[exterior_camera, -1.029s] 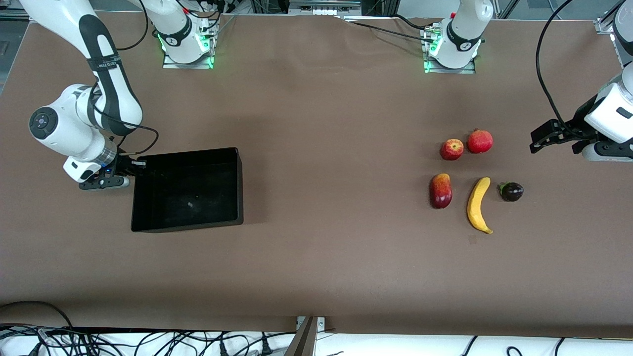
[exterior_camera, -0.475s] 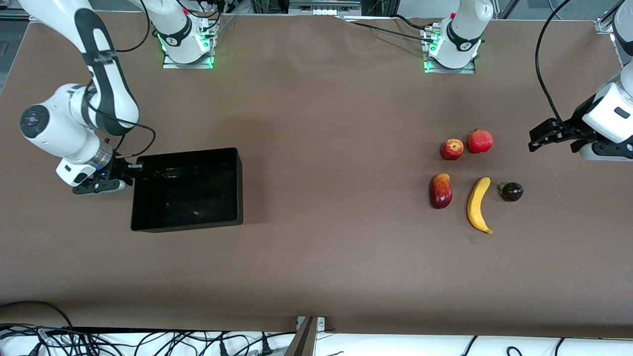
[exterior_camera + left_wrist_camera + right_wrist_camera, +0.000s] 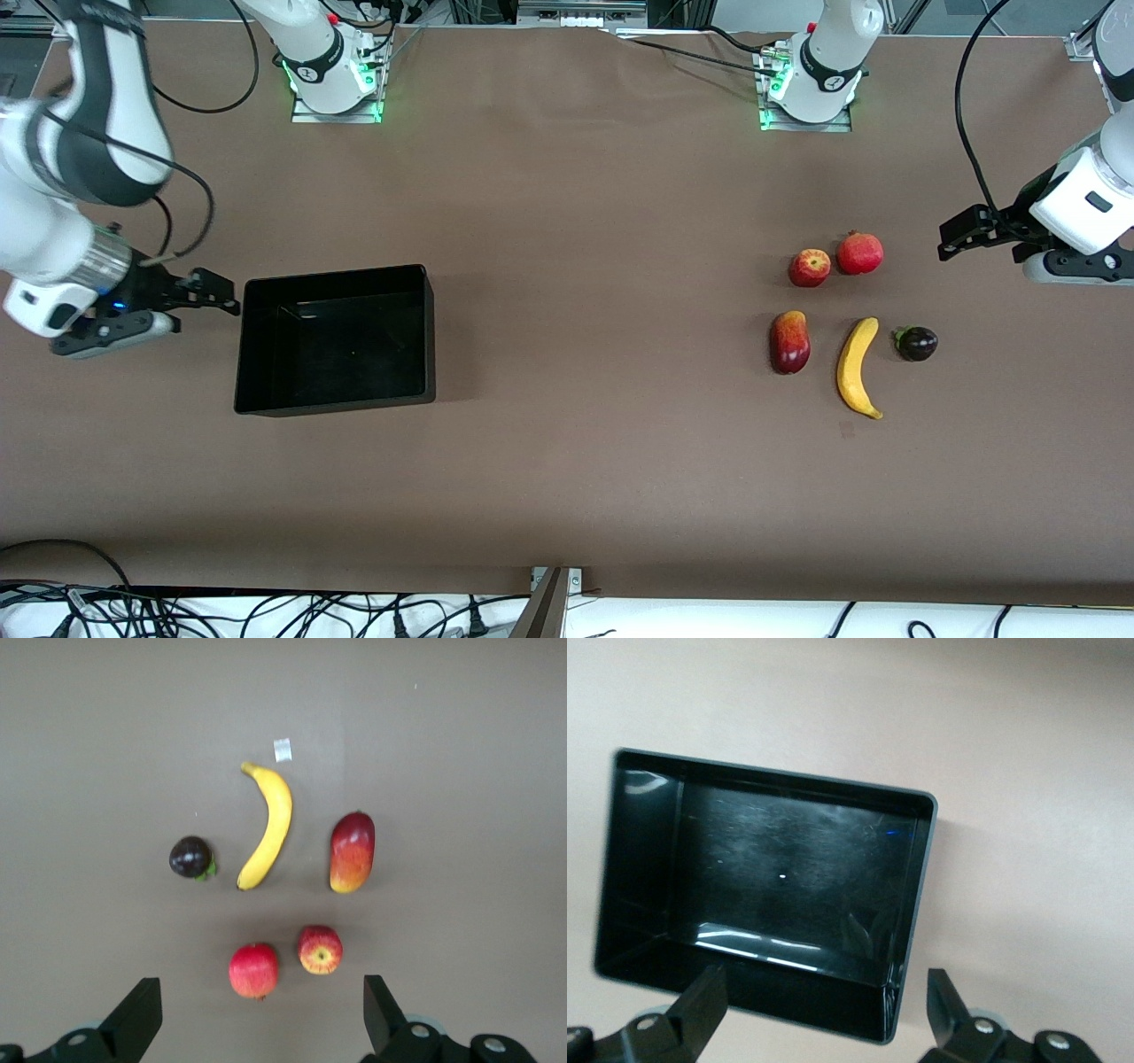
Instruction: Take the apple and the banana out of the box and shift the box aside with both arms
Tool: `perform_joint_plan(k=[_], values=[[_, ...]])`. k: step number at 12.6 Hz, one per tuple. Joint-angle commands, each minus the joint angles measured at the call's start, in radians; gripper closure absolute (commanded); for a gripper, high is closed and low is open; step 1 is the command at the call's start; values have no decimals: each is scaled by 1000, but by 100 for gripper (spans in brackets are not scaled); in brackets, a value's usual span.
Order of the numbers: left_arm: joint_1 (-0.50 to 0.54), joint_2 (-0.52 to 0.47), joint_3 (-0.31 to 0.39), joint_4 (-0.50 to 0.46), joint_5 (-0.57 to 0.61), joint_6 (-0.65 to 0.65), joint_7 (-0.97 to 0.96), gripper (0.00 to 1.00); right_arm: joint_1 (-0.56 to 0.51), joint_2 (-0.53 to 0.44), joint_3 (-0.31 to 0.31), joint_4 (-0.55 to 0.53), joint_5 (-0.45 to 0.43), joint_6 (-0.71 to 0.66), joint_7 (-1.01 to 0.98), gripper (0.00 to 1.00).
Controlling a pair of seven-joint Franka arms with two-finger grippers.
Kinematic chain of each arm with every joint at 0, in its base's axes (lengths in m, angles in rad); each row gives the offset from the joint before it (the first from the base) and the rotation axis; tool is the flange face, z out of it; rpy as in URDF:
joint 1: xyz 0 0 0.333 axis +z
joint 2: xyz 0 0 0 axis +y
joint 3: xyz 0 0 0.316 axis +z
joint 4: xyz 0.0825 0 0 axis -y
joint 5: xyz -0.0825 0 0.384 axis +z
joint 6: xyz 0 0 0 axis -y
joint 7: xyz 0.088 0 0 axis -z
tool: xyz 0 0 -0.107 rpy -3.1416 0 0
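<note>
Note that the right gripper (image 3: 208, 293) hangs with its fingers spread wide and holds nothing, over the table just beside the box (image 3: 337, 339) at the right arm's end. The left gripper (image 3: 961, 232), also wide and unloaded, hovers near the fruits at the left arm's end. The banana (image 3: 858, 367) lies nearer the front camera than the apple (image 3: 810, 268).

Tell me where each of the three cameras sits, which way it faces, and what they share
Front view: high across the table, facing both arms; shows box, fruits, left gripper, right gripper.
Left wrist view: on the left wrist, looking down at the banana and apple; its open fingers show.
Right wrist view: on the right wrist, looking down at the box; its open fingers show.
Shared: each wrist view's things also appear in front.
</note>
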Motion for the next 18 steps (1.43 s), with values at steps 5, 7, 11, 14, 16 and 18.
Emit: perform_joint_plan(k=[5,7,11,14,16,18], values=[[6,-5,-4,13,12,-49,9,0,0,-175,6,65,-86,-294,102,0],[8,2,-2,14,12,-45,9,0,2,-222,26,65,-105,-345,145,0],[8,4,5,14,13,-46,9,0,3,-298,102,15,-146,-345,249,0],[23,-8,9,18,15,-54,12,0,3,-296,169,15,-174,-337,326,0],[20,-2,-1,49,19,-52,6,0,-1,-286,178,19,-178,-333,326,0],[8,15,-2,74,19,-51,-5,0,-76,-282,237,24,-179,-331,314,0]])
